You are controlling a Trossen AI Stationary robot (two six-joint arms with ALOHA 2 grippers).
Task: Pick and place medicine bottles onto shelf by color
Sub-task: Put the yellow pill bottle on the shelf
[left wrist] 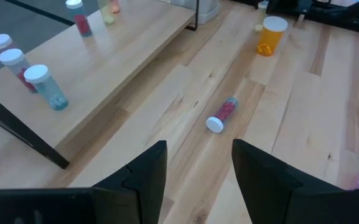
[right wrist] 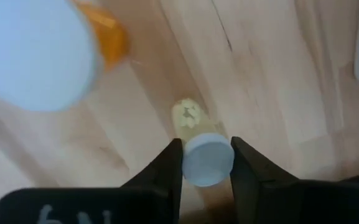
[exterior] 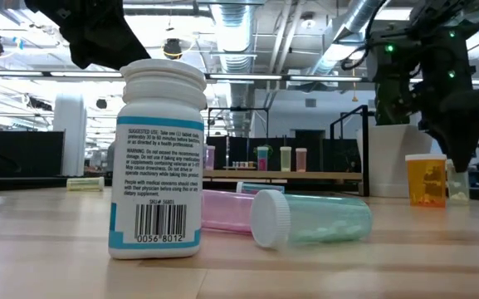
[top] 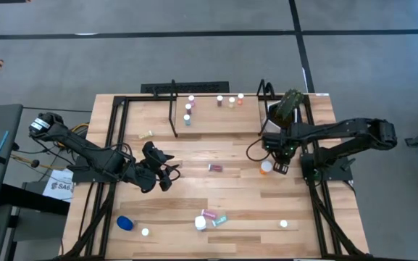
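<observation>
My right gripper (top: 282,165) points down at the table's right, shut on a small yellow-green bottle (right wrist: 195,124) with a white cap. The bottle also shows in the low view (exterior: 457,186), right beside an upright orange bottle (top: 266,167). My left gripper (top: 162,172) is open and empty above the table's left middle, its fingers (left wrist: 148,177) apart. A pink bottle (left wrist: 223,113) lies on its side ahead of it. The shelf (top: 216,119) stands at the far middle, with several small bottles upright on its board. My right gripper pinches the small bottle's white cap (right wrist: 208,160) between its two fingers. The fingers come from above, pointing down. The bottle is upright below them, its bottom (exterior: 457,199) at table height; I cannot tell whether it is lifted clear.
A white pot with a plant (top: 285,109) stands behind my right gripper. A big white bottle (exterior: 160,158), a pink one (exterior: 222,212) and a teal one (exterior: 314,218) are near the front edge. A blue bottle (top: 124,223) sits front left, a yellow-green one (top: 145,135) lies left of the shelf.
</observation>
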